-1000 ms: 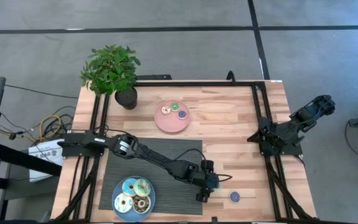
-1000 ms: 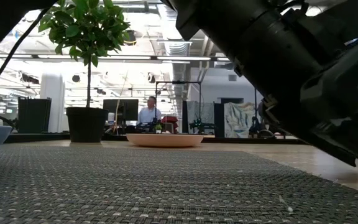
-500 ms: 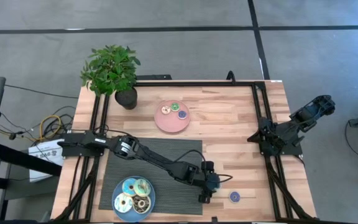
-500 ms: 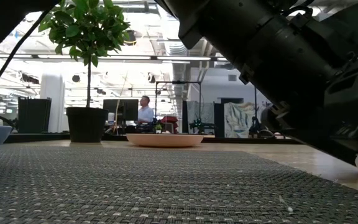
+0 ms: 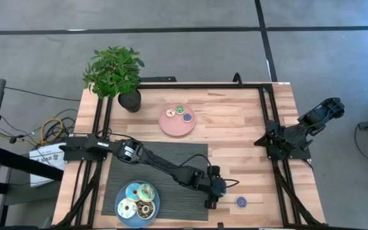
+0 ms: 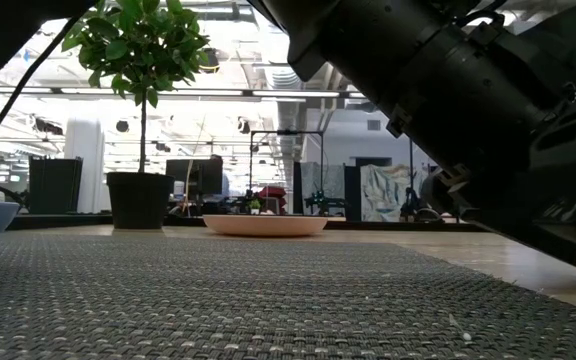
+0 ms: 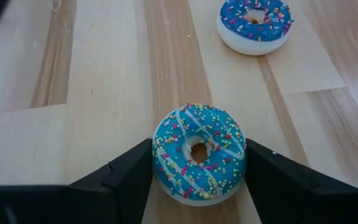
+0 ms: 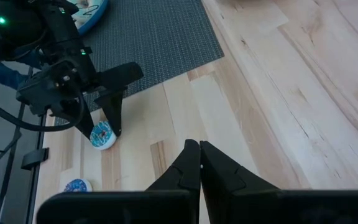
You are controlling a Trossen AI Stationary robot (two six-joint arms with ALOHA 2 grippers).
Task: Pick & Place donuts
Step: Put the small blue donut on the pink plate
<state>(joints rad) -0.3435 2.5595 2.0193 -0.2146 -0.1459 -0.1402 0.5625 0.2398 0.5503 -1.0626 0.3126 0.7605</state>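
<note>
Table: pale wood table [image 5: 235, 137], dark mat [image 5: 171, 160] on its near-left part.
Left gripper [image 7: 197, 163]: low over bare wood just off the mat, fingers [image 7: 126, 177] straddling a teal sprinkled donut [image 7: 199, 153], closing in beside it.
Second donut: blue donut [image 7: 254, 23], nearby.
Right gripper [image 8: 199, 163]: parked at the table's right edge, fingers clenched, empty.

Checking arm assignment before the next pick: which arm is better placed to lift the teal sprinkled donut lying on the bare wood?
Left. The left gripper already straddles the teal sprinkled donut, a finger on each side. The right gripper is shut and sits far off at the table's right side.
</note>
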